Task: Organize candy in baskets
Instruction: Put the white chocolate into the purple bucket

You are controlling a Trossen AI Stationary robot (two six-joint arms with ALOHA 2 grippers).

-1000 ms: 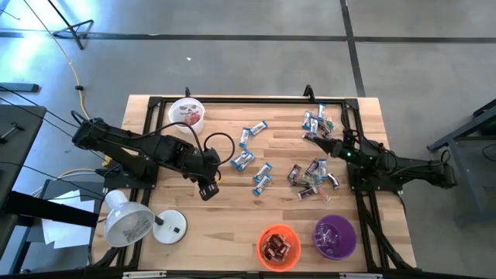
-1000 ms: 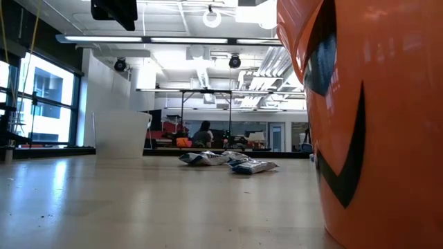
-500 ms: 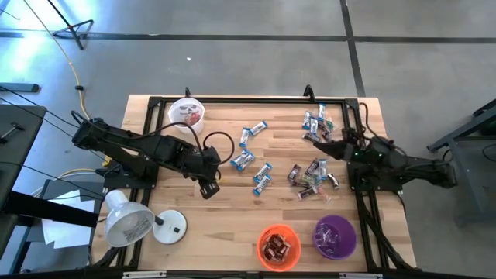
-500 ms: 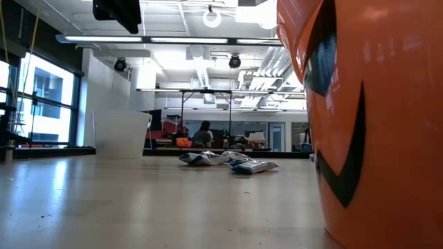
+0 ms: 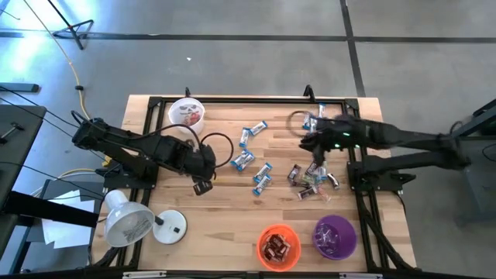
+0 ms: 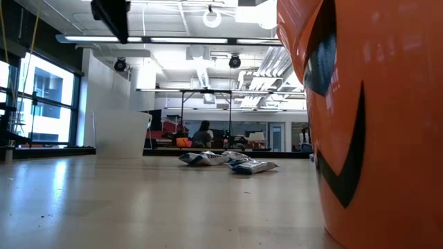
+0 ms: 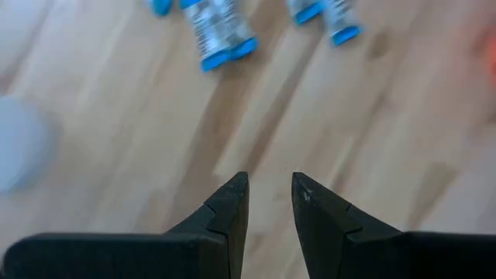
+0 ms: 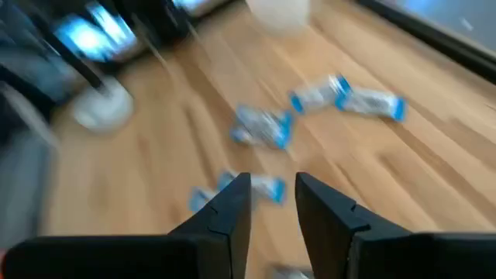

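Blue-and-white candy [image 5: 252, 159] lies loose at mid-table, mixed candy [image 5: 316, 120] at the far right, and dark candy [image 5: 310, 178] in front of it. The white basket [image 5: 187, 113] stands at the far left. The orange basket [image 5: 278, 246], with candy in it, and the purple basket [image 5: 334, 236] stand at the near edge. My left gripper [image 7: 270, 186] hangs open and empty above bare wood, left of the blue-and-white candy [image 7: 221, 27]. My right gripper [image 8: 273, 186] hovers open and empty over the right-hand candy, facing blue-and-white pieces [image 8: 263, 128].
A white dome lamp [image 5: 128, 221] with a round base [image 5: 172, 227] sits at the near left corner. A dark frame rail [image 5: 248, 99] runs along the table's far edge. In the low view the orange basket [image 6: 360, 117] fills the right side.
My right gripper has risen well clear of the table from beside the dark candy and swung out over the right-hand candy, its wrist rolling. My left gripper has shifted slightly and turned a little.
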